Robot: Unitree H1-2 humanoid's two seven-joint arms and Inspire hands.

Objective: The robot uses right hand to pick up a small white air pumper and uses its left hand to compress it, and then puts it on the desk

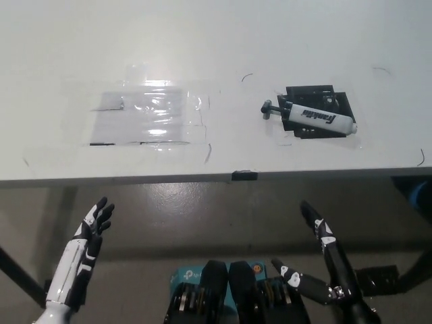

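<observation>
The white air pumper (317, 118) lies on its side on a black holder (317, 111), at the right of the white desk (223, 47), near its near edge. Well below the edge, the black right hand (317, 260) is spread and empty. The white left hand (91, 226) rests low at left, seemingly open, holding nothing.

A white desk (202, 40) fills the upper half of the view, its front edge running straight across; a glossy clear taped patch (148, 115) on it catches bright overhead light, and faint pen marks dot the surface. Below the edge lies a dull grey-brown floor (202, 209), shadowed under the desk.
</observation>
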